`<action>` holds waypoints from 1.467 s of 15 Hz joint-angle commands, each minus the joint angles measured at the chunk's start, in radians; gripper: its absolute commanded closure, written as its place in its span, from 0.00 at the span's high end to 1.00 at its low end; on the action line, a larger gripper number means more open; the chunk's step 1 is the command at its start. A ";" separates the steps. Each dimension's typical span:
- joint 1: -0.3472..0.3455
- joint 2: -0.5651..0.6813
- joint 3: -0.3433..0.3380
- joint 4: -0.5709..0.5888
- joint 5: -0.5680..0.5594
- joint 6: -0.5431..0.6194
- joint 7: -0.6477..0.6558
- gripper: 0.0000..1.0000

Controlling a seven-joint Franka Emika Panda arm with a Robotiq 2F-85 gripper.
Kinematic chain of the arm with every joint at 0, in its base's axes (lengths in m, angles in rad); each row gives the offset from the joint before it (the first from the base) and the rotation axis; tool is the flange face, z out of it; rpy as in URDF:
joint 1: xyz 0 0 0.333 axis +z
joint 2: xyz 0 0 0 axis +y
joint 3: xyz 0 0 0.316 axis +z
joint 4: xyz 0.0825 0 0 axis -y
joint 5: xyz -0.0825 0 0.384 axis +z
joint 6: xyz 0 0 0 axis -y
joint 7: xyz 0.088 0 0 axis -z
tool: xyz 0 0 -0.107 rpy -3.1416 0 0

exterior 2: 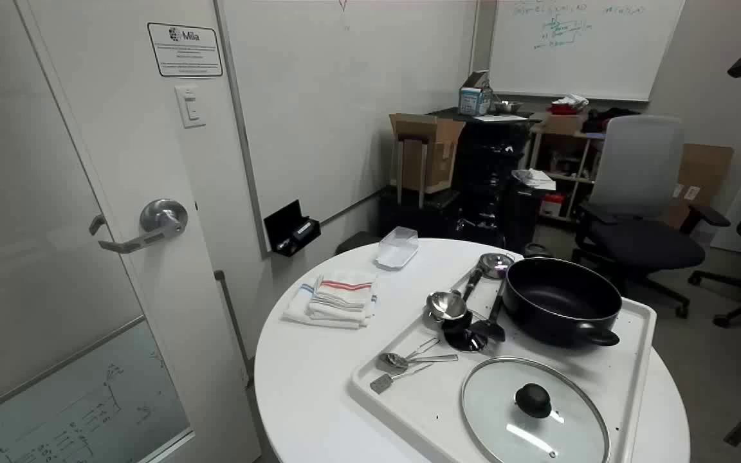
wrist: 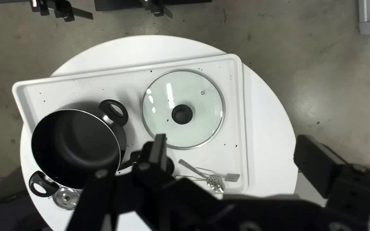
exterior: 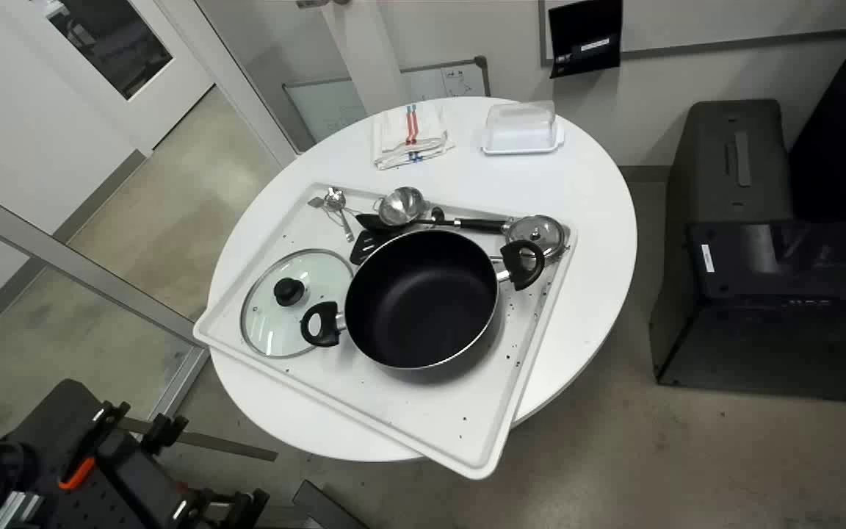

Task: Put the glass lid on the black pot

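The glass lid (exterior: 313,278) is a round clear disc with a thin metal rim and black knob. It lies flat on the white tray (exterior: 423,411), knob up, beside the black pot (exterior: 421,297), which is uncovered, with a dark interior and two black handles. In an exterior view the lid (exterior 2: 505,405) is in front of the pot (exterior 2: 560,299). In the wrist view the lid (wrist: 191,86) is near the middle and the pot (wrist: 75,144) at left, apart. My gripper (wrist: 230,139) is open, nothing between its fingers, above the table; it is outside both exterior views.
Small metal utensils (wrist: 215,183), a metal bowl (exterior: 402,206), black utensils (exterior 2: 489,329) and a small lidded metal pot (exterior: 535,234) lie on the tray. Folded towels (exterior: 410,136) and a clear-covered dish (exterior: 521,128) stand on the round white table (exterior: 599,220). A tray corner overhangs the table edge.
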 commanded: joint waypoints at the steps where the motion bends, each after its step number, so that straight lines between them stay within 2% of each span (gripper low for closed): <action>1: 0.011 0.002 -0.010 0.002 -0.006 -0.001 0.005 1.00; 11: 0.009 0.007 -0.008 0.003 -0.009 0.000 0.008 1.00; 17: -0.013 0.098 0.001 0.013 -0.047 0.037 0.029 1.00; 22: -0.031 0.210 -0.004 0.011 -0.112 0.123 0.048 1.00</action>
